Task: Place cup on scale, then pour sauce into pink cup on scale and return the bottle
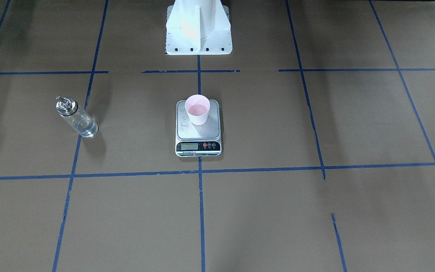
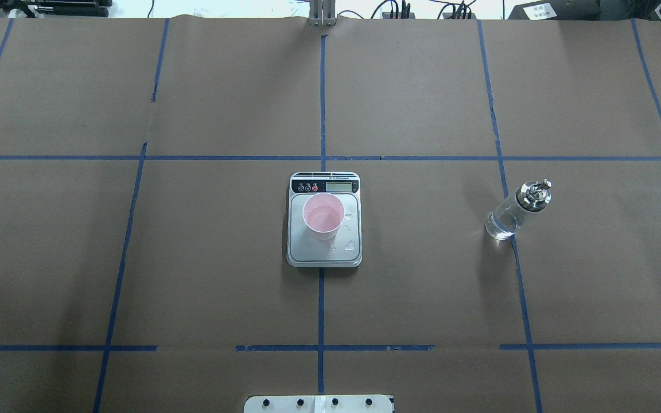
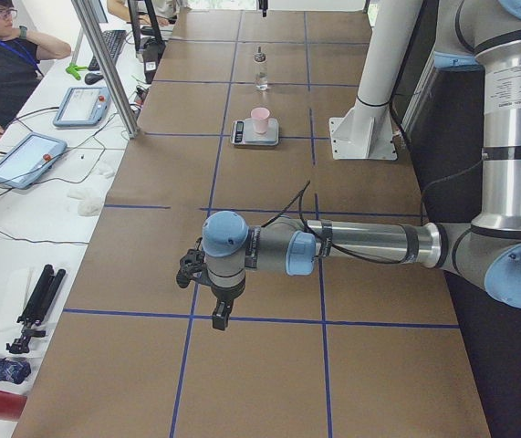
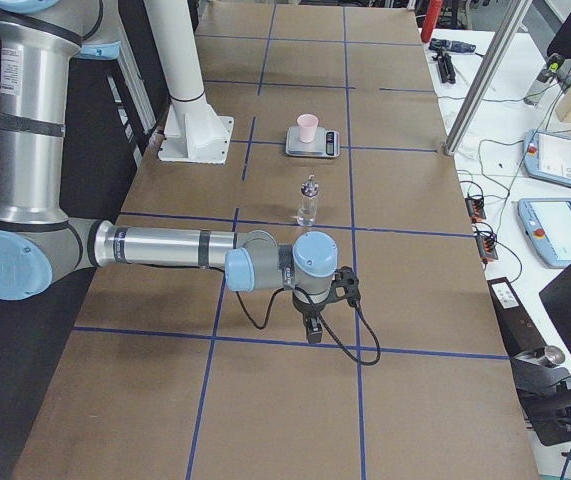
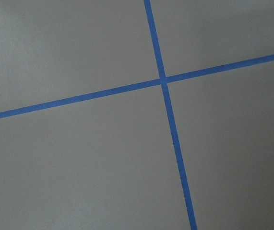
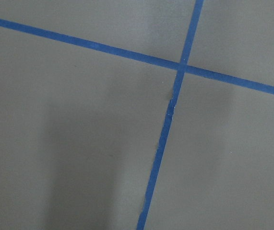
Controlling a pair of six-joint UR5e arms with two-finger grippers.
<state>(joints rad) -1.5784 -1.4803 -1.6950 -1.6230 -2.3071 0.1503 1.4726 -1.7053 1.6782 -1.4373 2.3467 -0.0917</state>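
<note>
The pale pink cup (image 1: 197,109) stands upright on the scale (image 1: 198,130) at the table's middle, with clear liquid in it. A few clear drops lie on the steel platform (image 2: 325,252) beside the cup (image 2: 323,216). The glass bottle (image 1: 76,118) with its metal spout stands upright on the table on my right side (image 2: 517,211), well apart from the scale. My left gripper (image 3: 218,315) and my right gripper (image 4: 311,328) hang over bare paper at the table's two ends, far from everything. I cannot tell whether they are open or shut. Both wrist views show only paper and tape.
Brown paper with blue tape lines (image 2: 322,298) covers the table. The white robot pedestal (image 1: 198,30) stands behind the scale. A side bench with tablets (image 3: 23,160) and cables runs along the long edge opposite the pedestal, with a person (image 3: 0,64) beside it.
</note>
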